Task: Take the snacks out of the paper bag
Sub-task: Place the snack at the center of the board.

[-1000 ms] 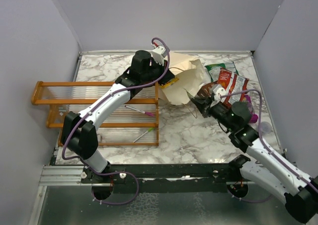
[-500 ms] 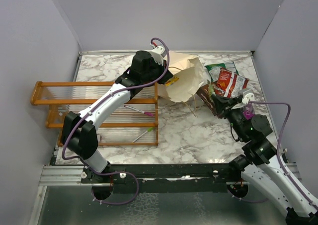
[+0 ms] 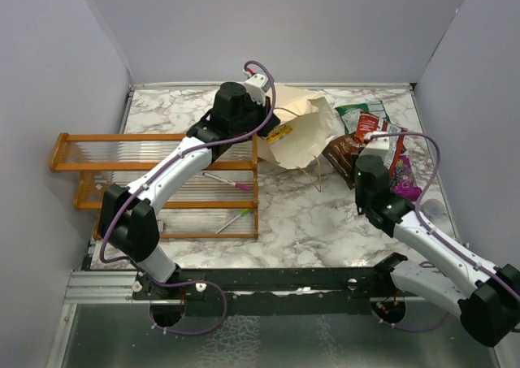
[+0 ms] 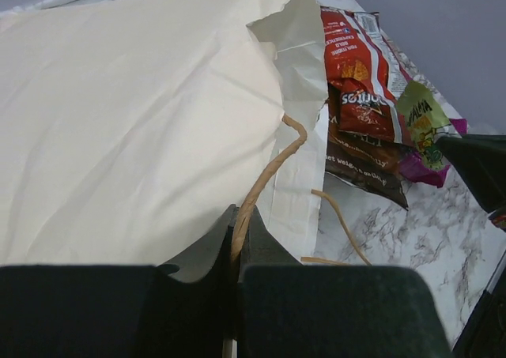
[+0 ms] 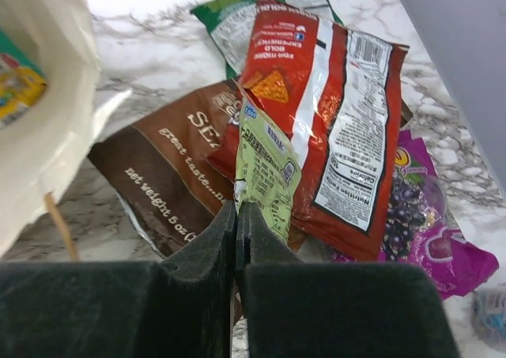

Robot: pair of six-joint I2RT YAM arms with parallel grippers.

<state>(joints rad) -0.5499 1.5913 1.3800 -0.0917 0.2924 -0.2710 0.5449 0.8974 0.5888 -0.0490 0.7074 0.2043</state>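
The cream paper bag [image 3: 305, 128] lies tipped at the back centre. My left gripper [image 3: 274, 132] is shut on its twine handle [image 4: 269, 168], with the bag's side [image 4: 134, 113] filling that view. To the bag's right lies a pile of snacks: a red chip bag [image 5: 316, 105], a dark brown packet [image 5: 170, 164], a green-white packet [image 5: 229, 18] and a magenta packet [image 5: 431, 243]. My right gripper [image 5: 239, 208] is shut on the lower edge of a lime packet [image 5: 269, 164], holding it over the pile [image 3: 375, 136]. A teal packet [image 5: 16, 77] shows inside the bag's mouth.
An orange wooden rack [image 3: 162, 173] with pens in it stands on the left of the marble table [image 3: 301, 214]. A small clear object [image 3: 433, 209] lies near the right wall. Grey walls close in the back and both sides.
My right gripper has drawn back from the bag's mouth and swung right, over the snack pile, with the lime packet in it. The left gripper still holds the handle.
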